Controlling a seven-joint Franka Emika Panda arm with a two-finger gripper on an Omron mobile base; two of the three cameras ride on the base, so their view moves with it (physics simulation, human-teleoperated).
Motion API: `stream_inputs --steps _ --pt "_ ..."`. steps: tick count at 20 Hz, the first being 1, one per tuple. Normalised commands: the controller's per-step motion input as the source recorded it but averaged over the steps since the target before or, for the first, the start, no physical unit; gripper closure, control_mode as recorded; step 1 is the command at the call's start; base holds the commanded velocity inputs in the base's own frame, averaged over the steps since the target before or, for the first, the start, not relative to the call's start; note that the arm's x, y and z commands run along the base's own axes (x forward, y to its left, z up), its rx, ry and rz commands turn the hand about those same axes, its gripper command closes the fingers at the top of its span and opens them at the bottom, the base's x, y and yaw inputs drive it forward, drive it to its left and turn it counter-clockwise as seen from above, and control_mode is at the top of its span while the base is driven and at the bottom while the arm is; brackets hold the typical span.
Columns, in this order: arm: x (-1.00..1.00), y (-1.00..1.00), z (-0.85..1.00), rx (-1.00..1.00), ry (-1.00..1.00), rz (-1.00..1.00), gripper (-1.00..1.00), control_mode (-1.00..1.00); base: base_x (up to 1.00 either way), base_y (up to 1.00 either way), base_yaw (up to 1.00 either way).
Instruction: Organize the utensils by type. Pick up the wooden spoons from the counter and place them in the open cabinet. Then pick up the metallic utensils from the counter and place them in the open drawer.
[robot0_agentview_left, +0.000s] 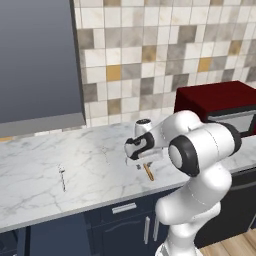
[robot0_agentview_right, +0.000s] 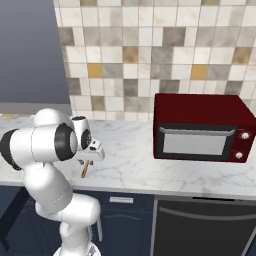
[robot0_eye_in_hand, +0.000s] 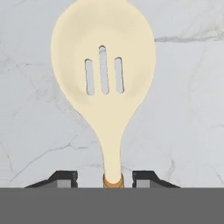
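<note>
Tool (robot0_eye_in_hand: 113, 177) over the spoon (robot0_eye_in_hand: 104, 74), hand view: your two fingertips (robot0_eye_in_hand: 65, 178) stand one on each side of the spoon's neck, where the cream bowl narrows into the orange-brown handle. A gap shows on both sides, so the tool is wide open, not yet clenched on the wood; the pads do not touch it.

Spoon: it lies flat on the bench (robot0_agentview_left: 45, 165), slotted bowl pointing away from the tool, the handle running back under the hand. In the left base view the handle (robot0_agentview_left: 149, 172) sticks out just below the tool (robot0_agentview_left: 142, 162), near the bench's front edge; in the right base view it shows likewise (robot0_agentview_right: 84, 170) beneath the tool (robot0_agentview_right: 90, 159).

Step in hand, as judged: close on the neck. Keep the neck centred between the fingertips, close squarely across it, and lift straight up only once the grip is firm, since a thin neck can pivot.

Away from the spoon: a thin metal utensil (robot0_agentview_left: 62, 178) lies well to its left on the bench, too slight to tell its type. The microwave (robot0_agentview_right: 202, 127) stands to the spoon's right.

Hidden: the hand covers the spoon's neck in both base views, and most of the handle is cut off in the hand view.
</note>
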Motion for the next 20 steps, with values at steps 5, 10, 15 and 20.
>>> stream_inputs --steps 5,10,15,20 --pt "-0.2 -0.02 0.19 0.13 0.02 -0.01 1.0 -1.0 0.0 0.0 0.0" --pt "-0.34 0.0 0.81 0.04 0.0 0.03 1.0 -1.0 0.0 0.0 0.0" --pt "-0.41 0.02 0.92 0.0 0.0 0.26 1.0 -1.0 0.0 0.0 0.0" --pt "-0.51 0.02 0.71 -0.01 0.0 0.52 1.0 -1.0 0.0 0.0 0.0"
